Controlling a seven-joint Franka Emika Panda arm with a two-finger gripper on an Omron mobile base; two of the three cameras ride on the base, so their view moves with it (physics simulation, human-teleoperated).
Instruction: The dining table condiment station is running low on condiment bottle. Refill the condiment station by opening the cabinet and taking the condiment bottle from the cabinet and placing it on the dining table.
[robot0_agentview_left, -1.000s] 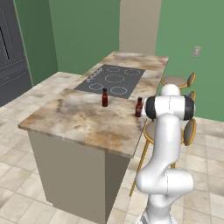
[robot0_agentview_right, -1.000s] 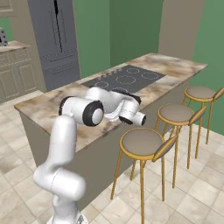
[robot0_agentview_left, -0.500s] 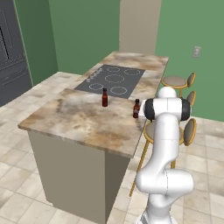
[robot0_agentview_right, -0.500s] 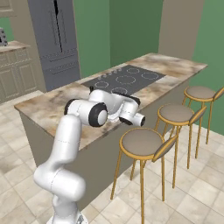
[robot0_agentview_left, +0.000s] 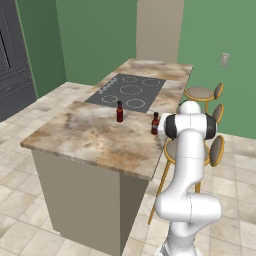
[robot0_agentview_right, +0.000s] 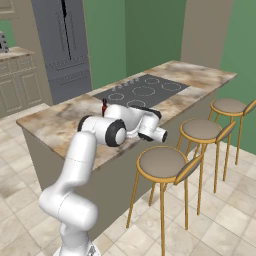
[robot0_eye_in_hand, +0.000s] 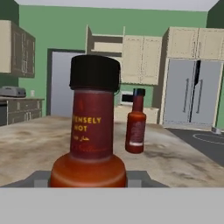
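Red-brown glass and a black cap loom close before our hand camera: a bottle (robot0_eye_in_hand: 92, 127) stands upright on the marble table (robot0_agentview_left: 85, 135), near its stool-side edge. From the left base view we see this bottle (robot0_agentview_left: 155, 123) right by our wrist. Our gripper sits behind it, fingers showing on both sides of it, but we cannot tell whether they clasp it. A second bottle (robot0_agentview_left: 119, 111) stands apart, nearer the cooktop (robot0_agentview_left: 127, 93). Far behind, a cabinet (robot0_eye_in_hand: 105, 46) stands open.
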